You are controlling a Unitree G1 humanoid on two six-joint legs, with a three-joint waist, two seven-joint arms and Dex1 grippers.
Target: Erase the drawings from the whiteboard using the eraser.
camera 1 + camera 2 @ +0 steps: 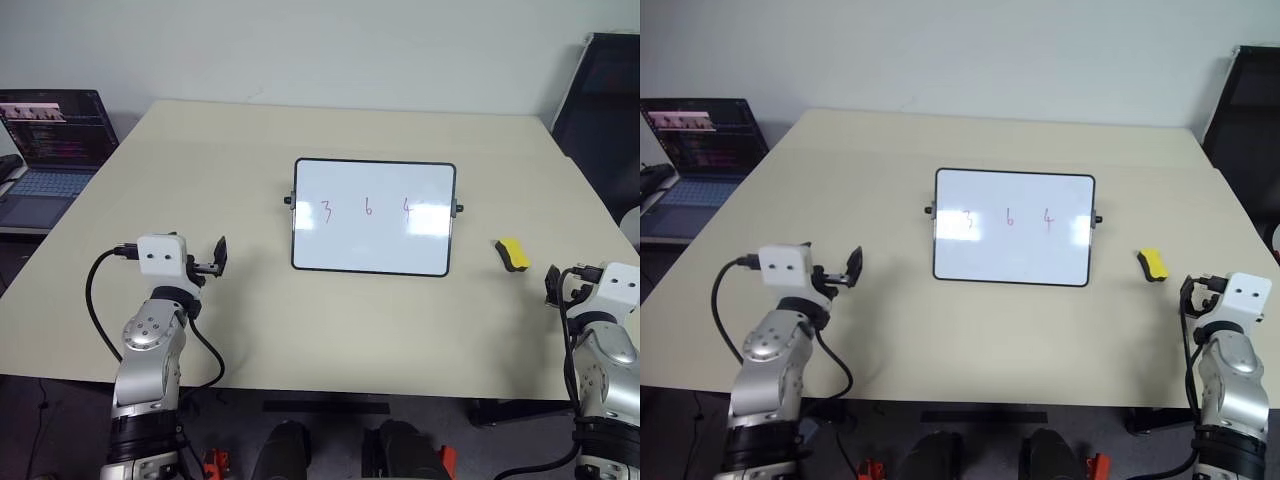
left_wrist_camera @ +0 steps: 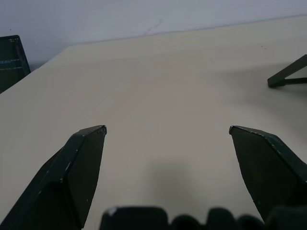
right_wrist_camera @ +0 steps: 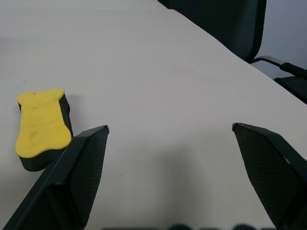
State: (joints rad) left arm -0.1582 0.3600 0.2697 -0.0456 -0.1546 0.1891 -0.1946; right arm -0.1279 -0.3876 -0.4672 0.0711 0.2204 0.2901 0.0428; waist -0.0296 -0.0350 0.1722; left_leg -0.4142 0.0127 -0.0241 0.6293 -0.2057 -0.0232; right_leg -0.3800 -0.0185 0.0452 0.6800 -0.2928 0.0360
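Beige desk [image 1: 250,300]: whiteboard [image 1: 373,255] at centre, bearing the drawings [image 1: 367,209], red digits 3, 6, 4 in a row. Eraser [image 1: 512,254], yellow with black underside, lies right of the board, apart from it. Left gripper [image 2: 168,130] near left, fingers spread wide, empty. Right gripper [image 3: 170,128] near right, fingers spread wide, empty, eraser just beside. Laptop [image 1: 50,140] far left.

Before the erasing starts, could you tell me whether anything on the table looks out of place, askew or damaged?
Nothing stands out. The whiteboard stands squarely on the table with its three red drawings intact, and the eraser sits apart on the table to the board's right, yellow side up. Both hands, left and right, are open and empty.
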